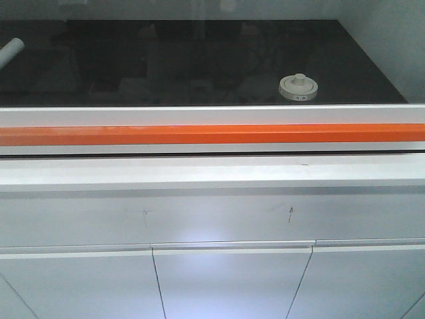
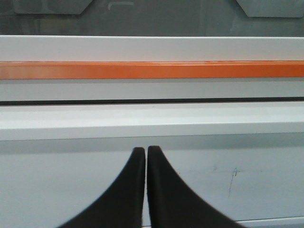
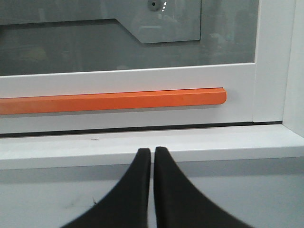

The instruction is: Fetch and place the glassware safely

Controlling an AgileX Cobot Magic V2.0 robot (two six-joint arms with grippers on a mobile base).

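The glassware [image 1: 299,87] is a small squat clear jar with a round off-white knobbed lid. It stands on the dark surface behind the closed glass sash, right of centre in the front view. Neither wrist view shows it. My left gripper [image 2: 146,149] is shut and empty, pointing at the white cabinet front below the sash. My right gripper [image 3: 153,150] is shut and empty, level with the white ledge near the right end of the orange handle bar [image 3: 114,101].
The orange handle bar [image 1: 212,133] runs across the bottom of the glass sash. A white ledge [image 1: 212,174] juts out below it, above white cabinet doors [image 1: 232,282]. A white tube end [image 1: 10,51] lies inside at far left. The white frame post [image 3: 270,61] stands at right.
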